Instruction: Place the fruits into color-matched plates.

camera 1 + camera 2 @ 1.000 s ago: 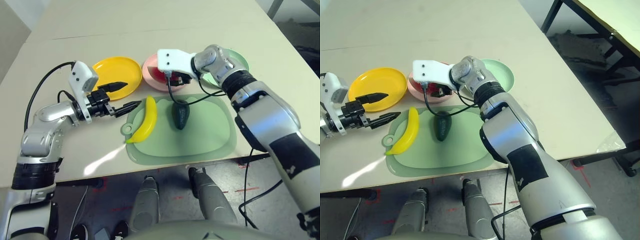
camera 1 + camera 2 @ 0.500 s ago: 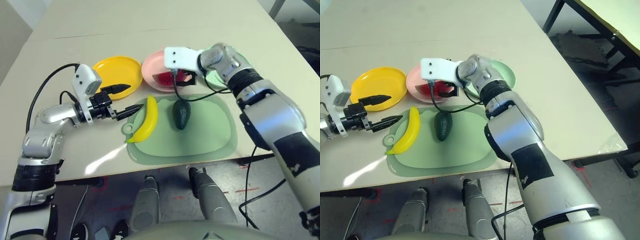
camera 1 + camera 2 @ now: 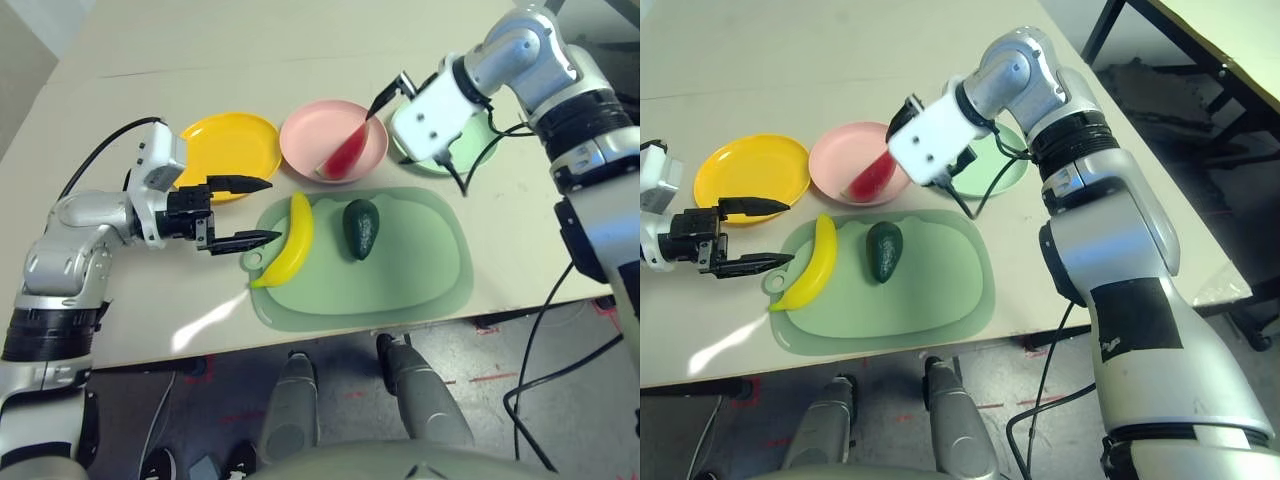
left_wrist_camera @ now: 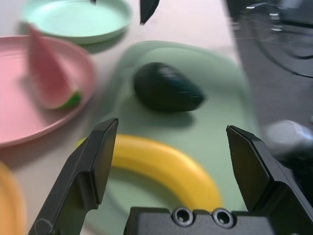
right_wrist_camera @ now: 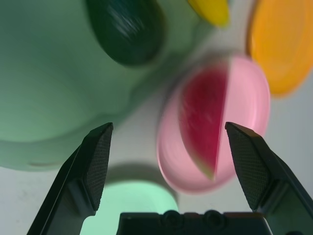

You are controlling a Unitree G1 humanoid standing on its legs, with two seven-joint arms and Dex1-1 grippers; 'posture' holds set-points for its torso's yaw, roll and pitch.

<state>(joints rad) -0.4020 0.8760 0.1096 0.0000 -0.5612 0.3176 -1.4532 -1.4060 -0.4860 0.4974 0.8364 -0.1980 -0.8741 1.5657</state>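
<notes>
Where the right tool (image 3: 392,92) blocks, mint green plate (image 3: 478,142) seems empty.

Smooth, slightly glossy plastic on pink plate (image 3: 305,143), yellow plate (image 3: 240,150) and mint green plate (image 3: 1005,170). Matt, faintly translucent cutting mat (image 3: 410,262). Waxy sheen on banana (image 3: 288,243); dull, finely pebbled skin on avocado (image 3: 361,228). Matt pale tabletop (image 3: 300,60).
</notes>
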